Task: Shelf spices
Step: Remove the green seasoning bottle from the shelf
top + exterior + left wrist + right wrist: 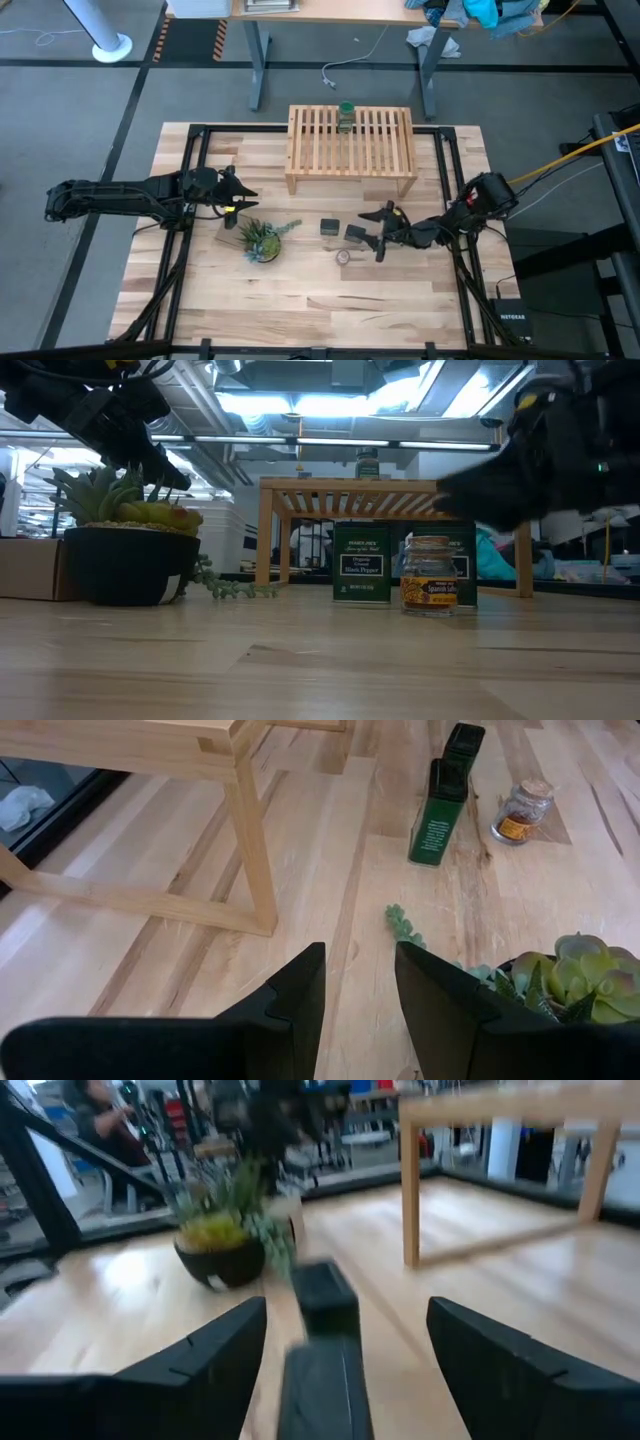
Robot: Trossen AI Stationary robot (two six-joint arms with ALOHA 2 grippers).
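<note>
Four spice containers are showing in the high view: a green-capped jar (pixel 346 116) is standing on the slatted top of the shelf (pixel 352 148), near its far edge, while three others are sitting on the counter (pixel 300 300) in front of the shelf. Of those three, two dark tins are standing just beside each other, one (pixel 330 227) to the left and one (pixel 355 234) nearer the right arm, and a tiny round jar (pixel 343 257) is sitting just in front of them.

The right hand (pixel 381 232) is hovering just beside the nearer tin with its fingers spread wide; in the right wrist view a dark tin (pixel 322 1342) is lying between the two open fingers (pixel 200 1365) without either one touching it.

The left hand (pixel 238 195) is waiting over the left part of the counter, just behind a potted plant (pixel 262 240), its fingers parted a little and holding nothing. A small cardboard box (pixel 227 232) is lying beside the plant.
</note>
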